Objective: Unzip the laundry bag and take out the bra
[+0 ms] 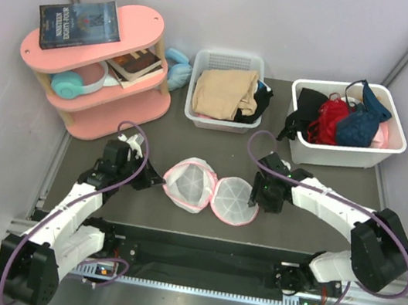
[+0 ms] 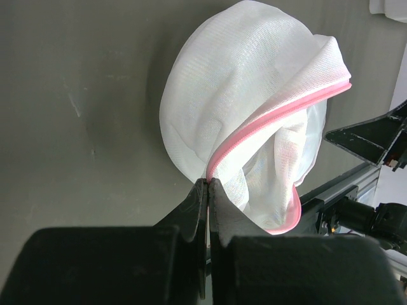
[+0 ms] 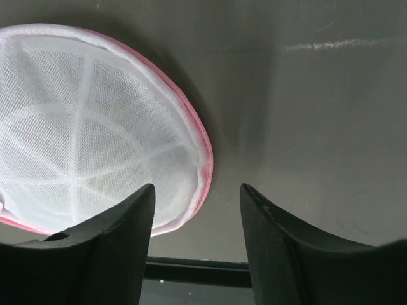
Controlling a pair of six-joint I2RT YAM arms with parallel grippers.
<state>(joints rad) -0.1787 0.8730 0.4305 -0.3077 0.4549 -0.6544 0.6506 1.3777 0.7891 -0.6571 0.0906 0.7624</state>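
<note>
My left arm [image 1: 74, 205] and right arm [image 1: 335, 210] reach in from the near edge over the dark table [image 1: 213, 142]. At the far right stands a white bin [image 1: 344, 156] heaped with clothes [image 1: 325, 120]. The bag [image 1: 211, 191] lies mid-table between my two grippers, unzipped and spread into two round halves side by side, so its long axis runs left to right across the overhead view. It is white see-through mesh, with pale ribs fanning from the centre of each half. The right half lies flat. The left half is rumpled and raised at its outer edge. The bra [image 1: 362, 122], dark navy, is well apart from the bag, draped on top of the clothes in the bin. A pink zip trim [image 2: 273, 111] rims the bag. The left gripper [image 2: 208, 190] is pinched tight on that trim at the left half's outer edge. The right gripper [image 3: 197, 194] hangs at the right half's outer rim, jaws partly apart and holding nothing.
</note>
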